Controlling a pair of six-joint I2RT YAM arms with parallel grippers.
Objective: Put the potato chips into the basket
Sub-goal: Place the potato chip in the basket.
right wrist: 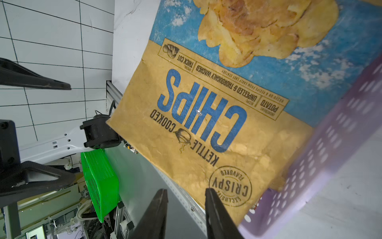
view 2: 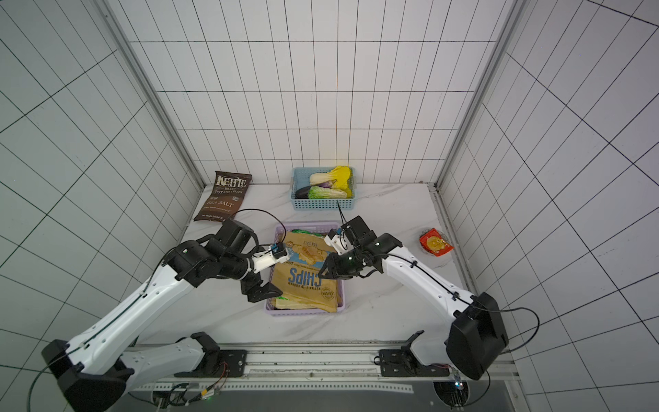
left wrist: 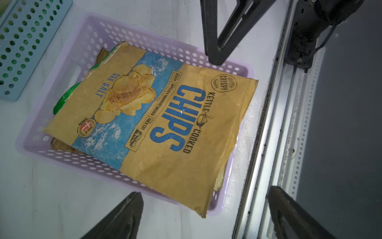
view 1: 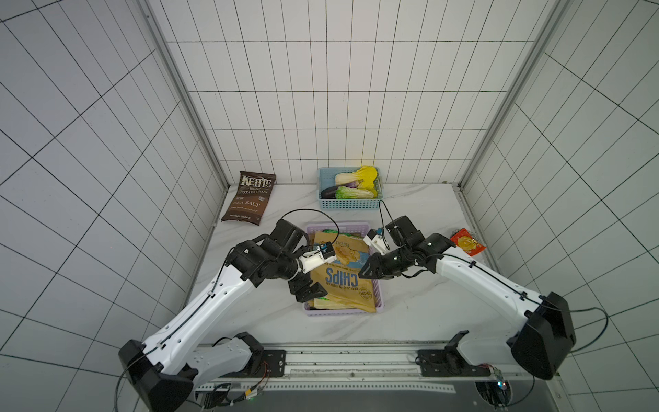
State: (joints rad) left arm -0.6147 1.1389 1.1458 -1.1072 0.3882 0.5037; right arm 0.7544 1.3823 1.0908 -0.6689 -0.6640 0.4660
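Both top views showed the marbled white counter (view 1: pixel 410 321); the lilac basket (view 1: pixel 342 312) held the tan chips bag (view 1: pixel 342 281), left gripper (view 1: pixel 313 292) released wide, right gripper (view 1: pixel 364 273) parted and empty. Farther back, the Kettle bag (view 1: pixel 249 199) lay beside the tiled wall (view 1: pixel 321 107).

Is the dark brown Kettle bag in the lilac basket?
No, the Kettle bag sits far back on the left, well apart from the lilac basket.
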